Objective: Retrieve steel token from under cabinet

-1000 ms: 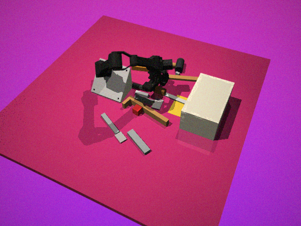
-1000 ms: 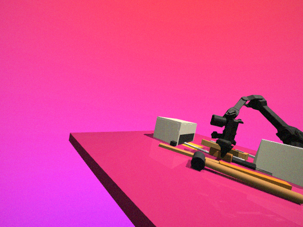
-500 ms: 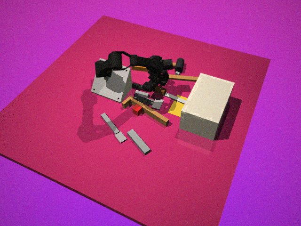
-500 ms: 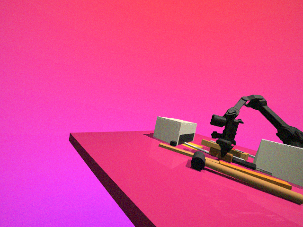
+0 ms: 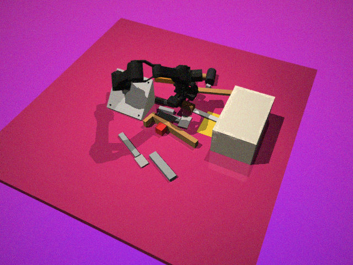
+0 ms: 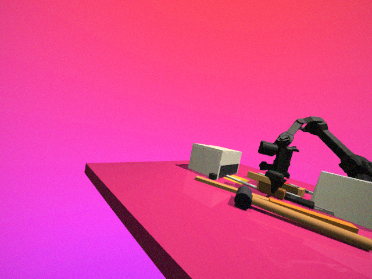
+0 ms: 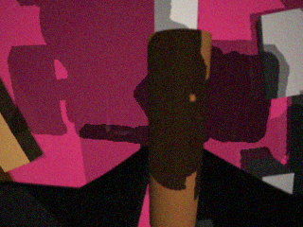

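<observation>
The white cabinet (image 5: 242, 114) (image 6: 204, 160) stands on the table, with a dark opening low in its front in the exterior view. The yellow marked area (image 5: 206, 130) (image 6: 240, 179) lies before it, partly hidden in the top view. My gripper (image 5: 186, 104) (image 6: 275, 189) (image 7: 172, 152) is shut on the wooden handle (image 5: 189, 106) (image 6: 281, 193) (image 7: 175, 95) of a tool. Its flat grey blade (image 5: 204, 114) (image 6: 246, 183) (image 7: 176, 14) runs low across the marked area to the cabinet front; its far end is hidden in the top view. The steel token is not visible.
An L-shaped wooden stick (image 5: 182, 134) and a red cube (image 5: 161, 128) lie beside the gripper. Grey bars (image 5: 162, 165) lie farther off. A mallet (image 6: 243, 197) and a wooden stick (image 5: 215, 91) (image 6: 214, 183) lie on the other side. A grey plate (image 5: 185, 122) is near the handle.
</observation>
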`<act>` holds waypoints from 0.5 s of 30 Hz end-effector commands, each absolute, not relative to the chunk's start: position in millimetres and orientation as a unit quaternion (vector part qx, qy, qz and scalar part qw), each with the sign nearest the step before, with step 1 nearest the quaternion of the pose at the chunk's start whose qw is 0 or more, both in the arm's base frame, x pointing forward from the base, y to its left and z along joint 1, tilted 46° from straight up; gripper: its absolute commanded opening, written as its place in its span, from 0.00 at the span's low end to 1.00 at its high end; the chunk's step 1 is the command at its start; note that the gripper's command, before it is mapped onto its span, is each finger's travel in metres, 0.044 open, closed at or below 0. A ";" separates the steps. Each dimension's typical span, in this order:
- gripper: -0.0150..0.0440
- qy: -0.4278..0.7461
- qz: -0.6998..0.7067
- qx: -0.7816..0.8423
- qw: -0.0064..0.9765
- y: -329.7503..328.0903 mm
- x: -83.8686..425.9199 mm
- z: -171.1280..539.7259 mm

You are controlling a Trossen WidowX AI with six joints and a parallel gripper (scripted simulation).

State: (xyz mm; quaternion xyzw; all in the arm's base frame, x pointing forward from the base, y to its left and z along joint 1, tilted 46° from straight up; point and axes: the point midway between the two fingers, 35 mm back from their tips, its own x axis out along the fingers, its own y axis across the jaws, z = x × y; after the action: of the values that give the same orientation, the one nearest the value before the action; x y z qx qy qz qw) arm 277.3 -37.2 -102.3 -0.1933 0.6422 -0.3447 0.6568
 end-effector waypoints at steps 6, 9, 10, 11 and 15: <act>0.25 0.650 -0.349 -0.194 0.646 -33.9 261.7 -103.6; 0.25 0.651 -0.350 -0.194 0.646 -34.1 262.8 -103.5; 0.25 0.651 -0.350 -0.194 0.646 -34.2 263.4 -103.5; 0.25 0.651 -0.350 -0.194 0.645 -34.3 264.1 -103.5; 0.25 0.652 -0.351 -0.194 0.644 -34.5 265.3 -103.3</act>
State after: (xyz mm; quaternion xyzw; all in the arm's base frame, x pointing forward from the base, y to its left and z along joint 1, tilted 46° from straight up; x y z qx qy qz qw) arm 276.5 -36.3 -101.9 -0.1843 0.6388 -0.3540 0.6577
